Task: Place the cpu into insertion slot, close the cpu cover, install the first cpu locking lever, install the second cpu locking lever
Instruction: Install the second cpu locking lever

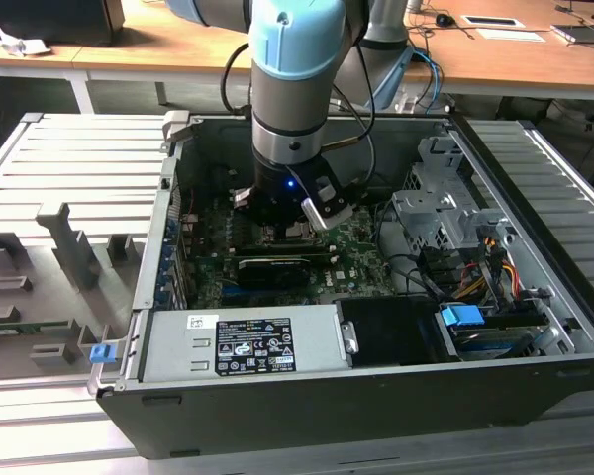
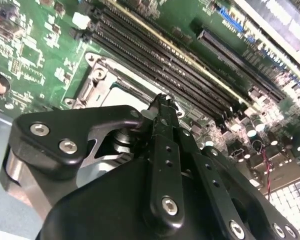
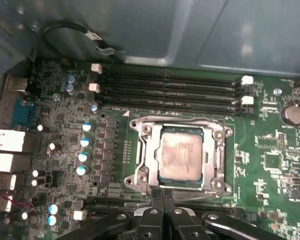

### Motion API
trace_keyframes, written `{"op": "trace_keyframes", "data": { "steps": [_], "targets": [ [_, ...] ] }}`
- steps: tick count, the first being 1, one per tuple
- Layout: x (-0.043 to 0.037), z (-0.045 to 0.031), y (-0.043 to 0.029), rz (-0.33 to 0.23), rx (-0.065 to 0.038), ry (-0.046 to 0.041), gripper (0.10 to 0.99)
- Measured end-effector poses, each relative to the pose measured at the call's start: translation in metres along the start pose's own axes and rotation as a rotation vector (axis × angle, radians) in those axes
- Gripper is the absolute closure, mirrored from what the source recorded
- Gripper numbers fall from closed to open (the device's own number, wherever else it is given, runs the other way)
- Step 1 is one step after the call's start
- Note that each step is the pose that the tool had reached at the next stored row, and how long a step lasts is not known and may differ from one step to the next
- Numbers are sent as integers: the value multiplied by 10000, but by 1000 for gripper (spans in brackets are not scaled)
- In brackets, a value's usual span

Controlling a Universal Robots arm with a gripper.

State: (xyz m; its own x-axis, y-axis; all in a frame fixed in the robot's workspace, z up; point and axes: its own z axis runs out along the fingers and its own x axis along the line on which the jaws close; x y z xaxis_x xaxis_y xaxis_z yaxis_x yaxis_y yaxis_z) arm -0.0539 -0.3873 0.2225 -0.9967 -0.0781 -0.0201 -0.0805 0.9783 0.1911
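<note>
a lab or workshop: open computer case (image 1: 376, 396) on a slatted metal bench (image 1: 69, 168), wooden desks (image 1: 495, 54) behind.

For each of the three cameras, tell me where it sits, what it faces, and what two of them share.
Exterior view: off the arm, above the open computer case, arm over the motherboard.
First wrist view: on the arm, facing the cpu under the cpu cover; gripper at the cover's edge.
Second wrist view: behind the gripper.
Both wrist views share the memory slots.

The grey ribbed metal bench (image 1: 79, 163) carries the open computer case (image 1: 376, 406), which lies on its side (motherboard facing up). On the exterior view's left, grey block fixtures (image 1: 69, 247) stand on the bench, and a small blue piece (image 1: 101, 352), perhaps a clip, sits beside the case.
</note>
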Motion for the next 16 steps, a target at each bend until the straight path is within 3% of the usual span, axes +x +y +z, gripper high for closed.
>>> {"op": "trace_keyframes", "data": {
  "steps": [2, 4, 5, 8, 16],
  "targets": [
    [43, 18, -25, -34, -167, -6, 980],
    [55, 19, -55, -51, -263, -11, 980],
    [59, 16, -66, -49, -382, -21, 980],
    [80, 9, -102, -51, -548, -35, 980],
    [117, 2, -159, -45, -656, -44, 980]
  ]
}}
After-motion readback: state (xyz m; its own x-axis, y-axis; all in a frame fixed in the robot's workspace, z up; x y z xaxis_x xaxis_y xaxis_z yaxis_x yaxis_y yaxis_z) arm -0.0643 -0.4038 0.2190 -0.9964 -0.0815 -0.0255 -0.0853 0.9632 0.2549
